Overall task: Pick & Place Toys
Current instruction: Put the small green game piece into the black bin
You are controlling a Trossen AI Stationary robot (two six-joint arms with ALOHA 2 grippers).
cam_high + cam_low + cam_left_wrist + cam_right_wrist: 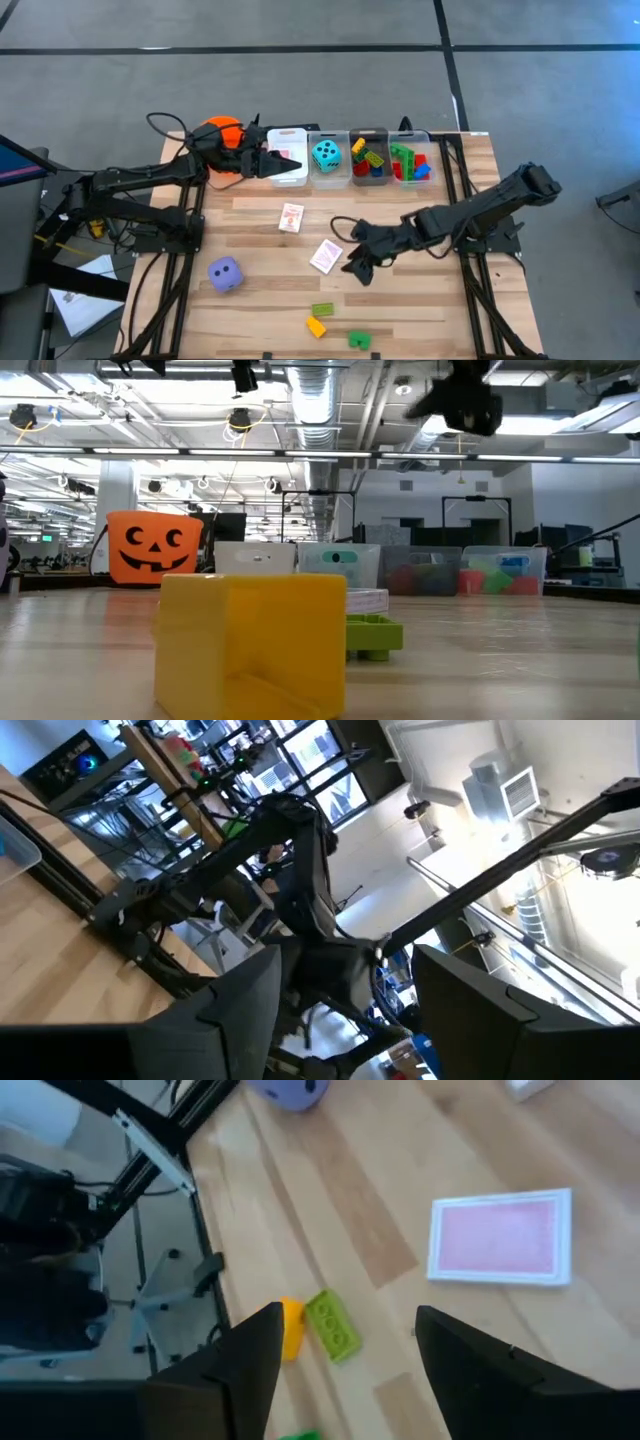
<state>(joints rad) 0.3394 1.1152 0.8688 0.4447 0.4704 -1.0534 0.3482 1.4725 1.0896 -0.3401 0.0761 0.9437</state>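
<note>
My right gripper [358, 266] is open and empty, well above the table's middle, just right of a pink-backed card [326, 256]; the same card shows in the right wrist view [500, 1237]. A second card [291, 217] lies flat farther back. A purple die [225, 274] sits near the left. A green brick [322, 311], a yellow-orange brick [316, 326] and another green brick [358, 341] lie by the near edge. A teal die [326, 154] sits in a clear bin. My left gripper [278, 166] is open and empty over the white bin [290, 138].
A row of bins stands at the far edge: the white one, the one with the teal die [330, 178], and two holding bricks [368, 160] [410, 162]. An orange bucket [220, 130] stands left of them. Bare wood lies between the cards and the bins.
</note>
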